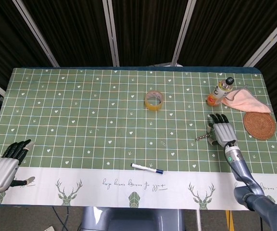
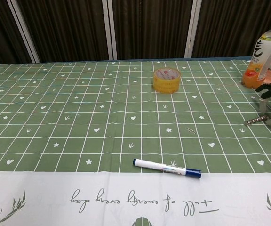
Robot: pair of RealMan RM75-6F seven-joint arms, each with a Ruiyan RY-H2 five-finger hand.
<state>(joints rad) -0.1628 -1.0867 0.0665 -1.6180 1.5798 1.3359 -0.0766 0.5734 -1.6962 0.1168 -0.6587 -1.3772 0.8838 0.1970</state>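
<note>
Right hand (image 1: pixel 222 132) released over corkscrew (image 1: pixel 202 137), left hand (image 1: pixel 6 164) released at table edge

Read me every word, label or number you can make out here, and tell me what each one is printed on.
Tablecloth, white border: cursive script, upside down in the chest view, too stylised to read with certainty.
Bottle: label with large dark characters, cut off and not legible.
Tape roll: red print on the inner core, too small to read.
Marker: small print on the barrel, too blurred to read.
</note>
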